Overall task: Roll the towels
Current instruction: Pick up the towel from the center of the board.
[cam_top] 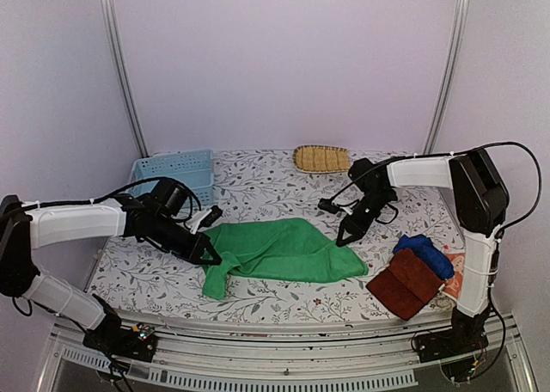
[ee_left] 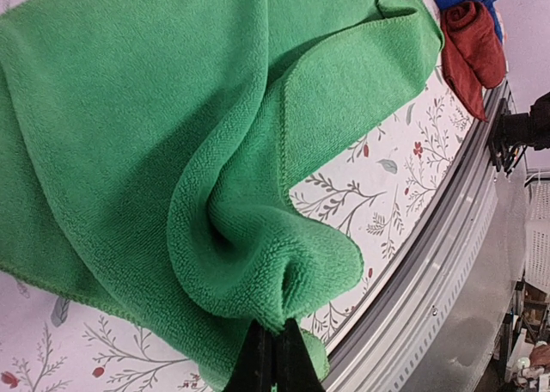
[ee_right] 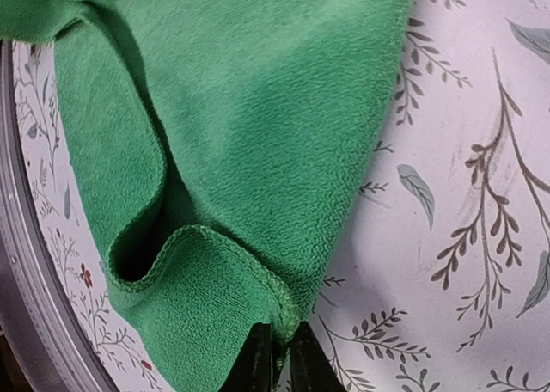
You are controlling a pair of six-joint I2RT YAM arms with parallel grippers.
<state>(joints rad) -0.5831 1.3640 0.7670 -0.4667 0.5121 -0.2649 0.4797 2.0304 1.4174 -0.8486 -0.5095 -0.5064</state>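
In the middle of the tabletop, a long towel, with the left tool nipping its left end and the right tool closing on its right corner. Behind on the left, a basket; behind at centre, a tray. At front right, a pile of towels.

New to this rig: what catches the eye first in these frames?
The bright green towel lies spread mid-table, its left end pinched in the left tool and the right tool closing on its right corner. Next comes the pile at the near right: a reddish-brown towel with a blue towel just behind. At the far edge sit a pale blue basket and a straw tray.
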